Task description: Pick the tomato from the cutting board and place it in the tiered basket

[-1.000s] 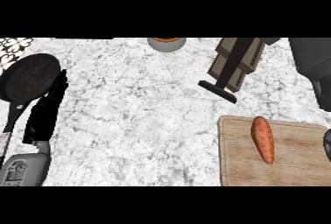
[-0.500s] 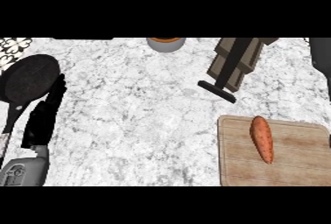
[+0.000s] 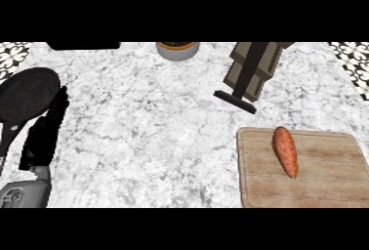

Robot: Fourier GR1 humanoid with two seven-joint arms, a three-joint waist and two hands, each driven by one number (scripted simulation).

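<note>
An elongated orange vegetable (image 3: pixel 285 151) is seen lying on the cutting board (image 3: pixel 324 188); the left hand (image 3: pixel 45 132) is held flat, fingers straight, holding nothing.

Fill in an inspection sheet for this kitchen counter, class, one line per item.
Surface: marble counter.
Job's things: long orange vegetable, not tomato-shaped, lies on the cutting board; tiered basket beyond the board.
Clutter: dark pan at left, grey pot at the far edge.
Hands: left hand open, fingers straight, beside the pan; right hand not in view.
Cables: nothing seen.
Surroundings: patterned tiles at the far corners.
</note>
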